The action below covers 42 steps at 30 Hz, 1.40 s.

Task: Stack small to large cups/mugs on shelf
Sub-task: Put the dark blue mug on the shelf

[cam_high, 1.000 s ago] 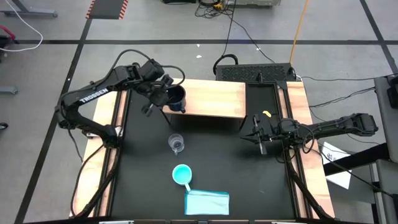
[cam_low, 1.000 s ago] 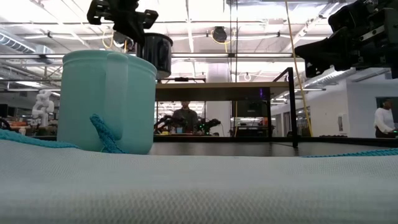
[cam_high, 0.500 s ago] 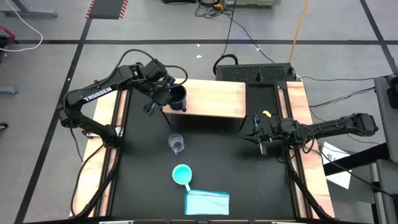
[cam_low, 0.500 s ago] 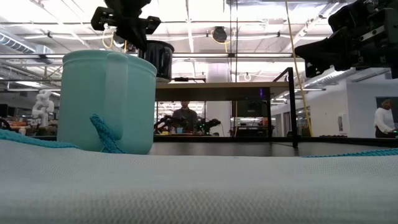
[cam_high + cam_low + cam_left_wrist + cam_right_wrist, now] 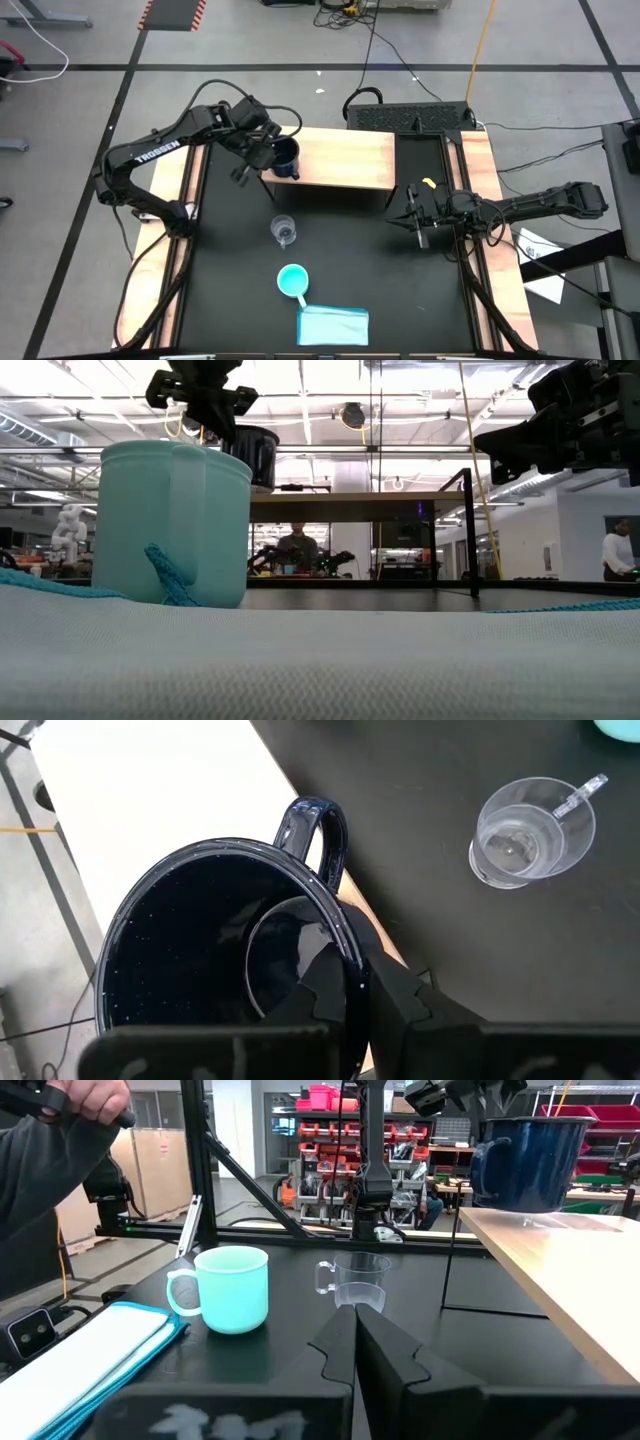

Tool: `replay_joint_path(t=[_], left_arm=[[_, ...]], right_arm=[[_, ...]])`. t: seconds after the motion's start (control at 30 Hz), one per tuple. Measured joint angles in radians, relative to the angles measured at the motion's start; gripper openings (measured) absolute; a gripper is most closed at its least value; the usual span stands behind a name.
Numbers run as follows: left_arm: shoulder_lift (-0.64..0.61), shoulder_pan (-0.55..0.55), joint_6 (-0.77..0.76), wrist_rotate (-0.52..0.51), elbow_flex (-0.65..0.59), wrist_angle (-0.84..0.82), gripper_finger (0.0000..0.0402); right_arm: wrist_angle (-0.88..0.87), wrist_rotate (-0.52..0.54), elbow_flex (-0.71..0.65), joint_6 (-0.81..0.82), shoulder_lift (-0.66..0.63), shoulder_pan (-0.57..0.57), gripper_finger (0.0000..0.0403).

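- Now the left tool point(image 5: 268, 155) pinches the rim of the navy mug point(image 5: 225, 955), at the shelf point(image 5: 345, 160) edge (whether set down is unclear).
- Beyond it on the worktop point(image 5: 400, 290), the glass cup point(image 5: 284, 231) and turquoise mug point(image 5: 292, 281) wait unstacked.
- Right tool point(image 5: 355, 1342), pressed together, idles.

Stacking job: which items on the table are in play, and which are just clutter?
In play:
- navy mug, left gripper shut on its rim, at the shelf's left end
- turquoise mug, on the table
- clear glass cup, on the table
- shelf

Lying about:
- folded light blue cloth
- right gripper, parked, jaws shut on nothing
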Motion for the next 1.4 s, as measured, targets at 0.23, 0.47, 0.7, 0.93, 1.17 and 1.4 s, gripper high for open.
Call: replay_joint_path(t=[0.23,0.47,0.7,0.93,1.17,1.4], left_arm=[[0.0,0.0,-0.017,-0.005,-0.043,0.049,0.0015],[0.0,0.002,-0.013,-0.025,-0.058,0.062,0.0015],[0.0,0.002,-0.017,-0.025,-0.058,0.06,0.0015],[0.0,0.003,-0.028,-0.017,-0.058,0.059,0.0015],[0.0,0.006,-0.04,0.002,-0.058,0.059,0.0015],[0.0,0.006,-0.043,0.003,-0.058,0.059,0.0015]], right_arm=[[0.0,0.0,0.0,0.0,0.0,0.0,0.0],[0.0,0.0,0.0,0.0,0.0,0.0,0.0],[0.0,0.0,0.0,0.0,0.0,0.0,0.0],[0.0,0.0,0.0,0.001,0.0,0.0,0.0],[0.0,0.0,0.0,0.003,0.0,0.0,0.0],[0.0,0.0,0.0,0.003,0.0,0.0,0.0]])
